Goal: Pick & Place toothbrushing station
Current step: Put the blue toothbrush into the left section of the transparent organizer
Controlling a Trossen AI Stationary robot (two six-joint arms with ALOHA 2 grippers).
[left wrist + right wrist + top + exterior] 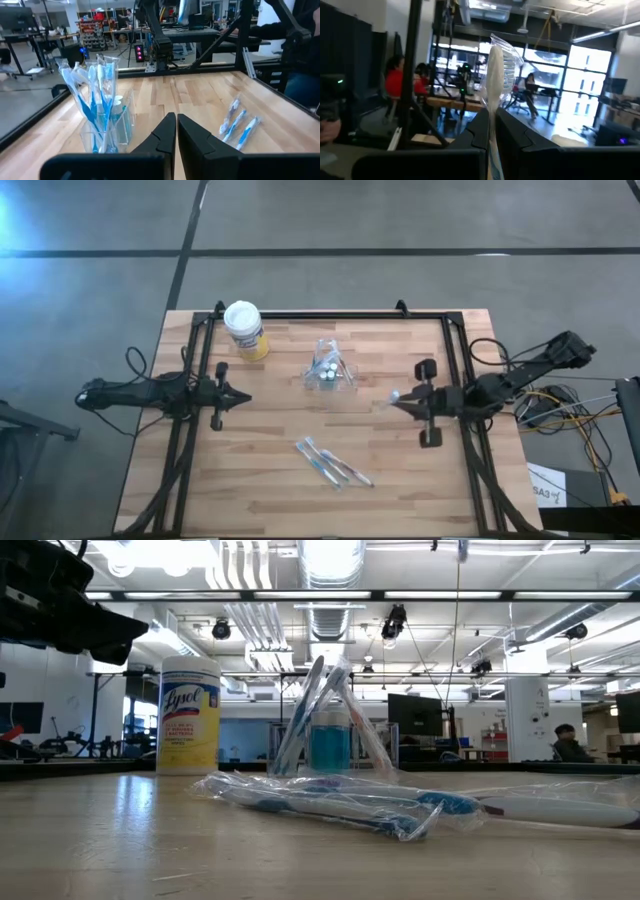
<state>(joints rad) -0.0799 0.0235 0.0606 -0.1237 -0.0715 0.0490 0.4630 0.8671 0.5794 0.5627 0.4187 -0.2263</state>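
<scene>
On a wooden table (270,480), part done: clear holder (328,372) at frame centre already stocked, three wrapped toothbrushes (333,463) left lower centre — right gripper (398,398) clamped on another wrapped toothbrush (493,75), left gripper (243,397) closed, empty.

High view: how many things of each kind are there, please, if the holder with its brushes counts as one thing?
yellow canister: 1
clear holder with toothbrushes: 1
loose wrapped toothbrushes: 3
held wrapped toothbrush, in the right pincer: 1
Total: 6
</scene>
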